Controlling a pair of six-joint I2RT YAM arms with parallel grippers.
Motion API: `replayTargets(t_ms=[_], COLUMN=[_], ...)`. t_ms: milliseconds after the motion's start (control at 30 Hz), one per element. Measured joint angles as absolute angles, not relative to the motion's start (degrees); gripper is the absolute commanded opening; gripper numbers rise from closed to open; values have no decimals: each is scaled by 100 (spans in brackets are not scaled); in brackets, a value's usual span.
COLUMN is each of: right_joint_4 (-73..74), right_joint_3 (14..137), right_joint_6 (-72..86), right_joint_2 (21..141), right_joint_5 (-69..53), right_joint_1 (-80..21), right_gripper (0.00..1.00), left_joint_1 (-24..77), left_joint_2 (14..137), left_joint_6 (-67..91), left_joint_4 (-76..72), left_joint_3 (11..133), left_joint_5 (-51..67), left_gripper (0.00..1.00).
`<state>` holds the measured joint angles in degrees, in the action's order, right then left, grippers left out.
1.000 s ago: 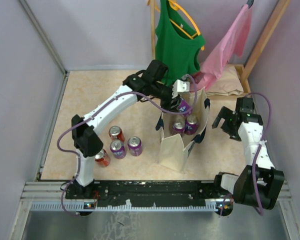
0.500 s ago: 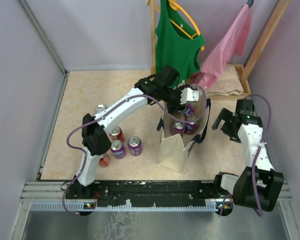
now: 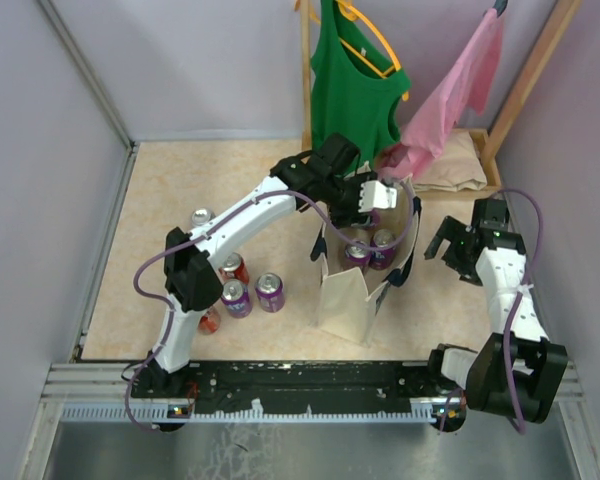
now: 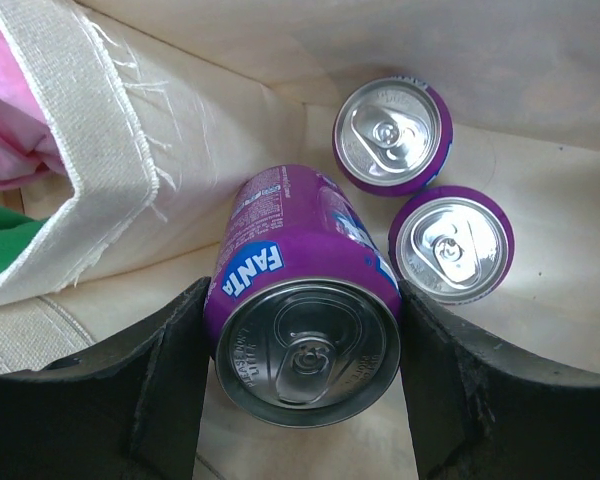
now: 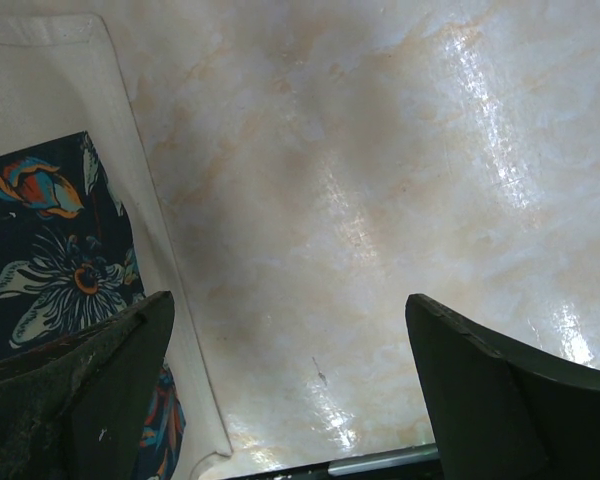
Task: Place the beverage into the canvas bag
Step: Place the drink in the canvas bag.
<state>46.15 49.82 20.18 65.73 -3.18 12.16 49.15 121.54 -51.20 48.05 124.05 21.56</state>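
Here, the left tool (image 4: pixel 305 375) is holding the purple can (image 4: pixel 300 270) tilted inside the canvas bag (image 4: pixel 205 125), two stored cans (image 4: pixel 392 135) at 1 o'clock.

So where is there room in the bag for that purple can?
Bare floor of the canvas bag shows between the two standing cans and its seamed wall, around the held can. It is crowded where those cans stand together.

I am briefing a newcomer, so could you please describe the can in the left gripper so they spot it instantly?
Find the cream, navy-handled canvas bag. At its open mouth the left gripper clamps a purple Fanta can; unlike the two cans standing inside, it is gripped aloft.
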Motion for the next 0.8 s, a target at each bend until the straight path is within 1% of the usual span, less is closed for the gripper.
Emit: replayTargets(t_ms=[800], right_joint_4=[4543], right_joint_3=[4899], right_joint_6=[2016], right_joint_2=[6584], right_joint_5=[-336], right_joint_1=[1243], right_gripper=[99], left_joint_1=[4954], left_joint_2=[12510], left_joint_6=[-5612], left_joint_4=[5170], left_joint_3=[12405], left_joint_5=[2071], left_gripper=[0])
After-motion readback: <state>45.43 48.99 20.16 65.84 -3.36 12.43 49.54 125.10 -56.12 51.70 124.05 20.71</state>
